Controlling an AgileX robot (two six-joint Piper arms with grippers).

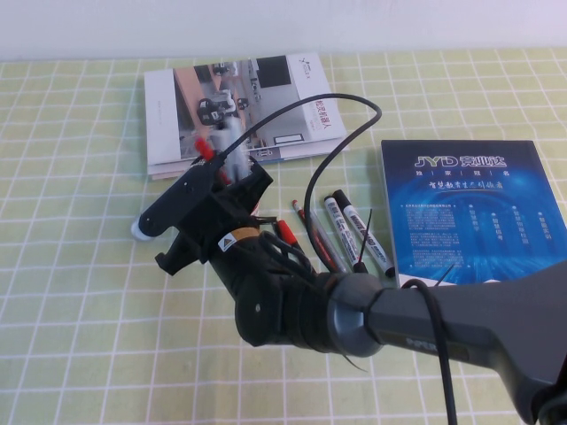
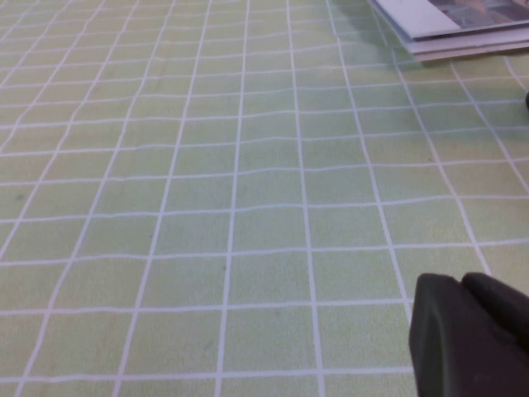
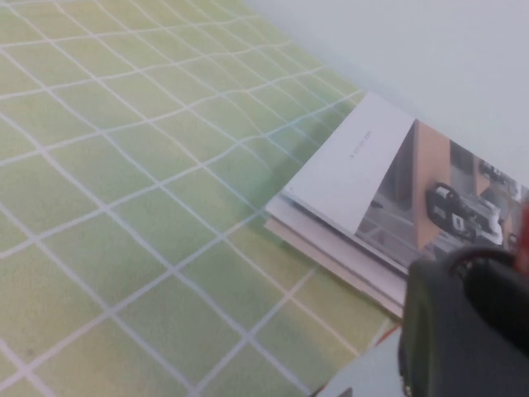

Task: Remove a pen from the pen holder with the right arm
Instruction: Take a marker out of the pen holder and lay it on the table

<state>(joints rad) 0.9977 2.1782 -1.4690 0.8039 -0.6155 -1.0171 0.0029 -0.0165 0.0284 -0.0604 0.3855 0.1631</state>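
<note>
Right arm [image 1: 478, 328]: lower right, stretched to frame centre, where the holder stands.
Right gripper [image 1: 168, 239]: at the pens; grip cannot be told.
Red-capped pen [image 1: 205, 149]: poking up beside it, centre-left.
Pen holder [image 1: 285, 255]: mostly hidden under the wrist.
Left gripper [image 2: 467, 331]: idle, low over the table [image 2: 248, 207]; grip cannot be told.

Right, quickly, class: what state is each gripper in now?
Left gripper: over the green checked cloth; open or closed cannot be told.
Right gripper: at the red-capped pen by the magazine; cannot be told.

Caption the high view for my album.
Right hand at a red-capped pen, loose markers and blue booklet alongside; left hand out of shot.
</note>
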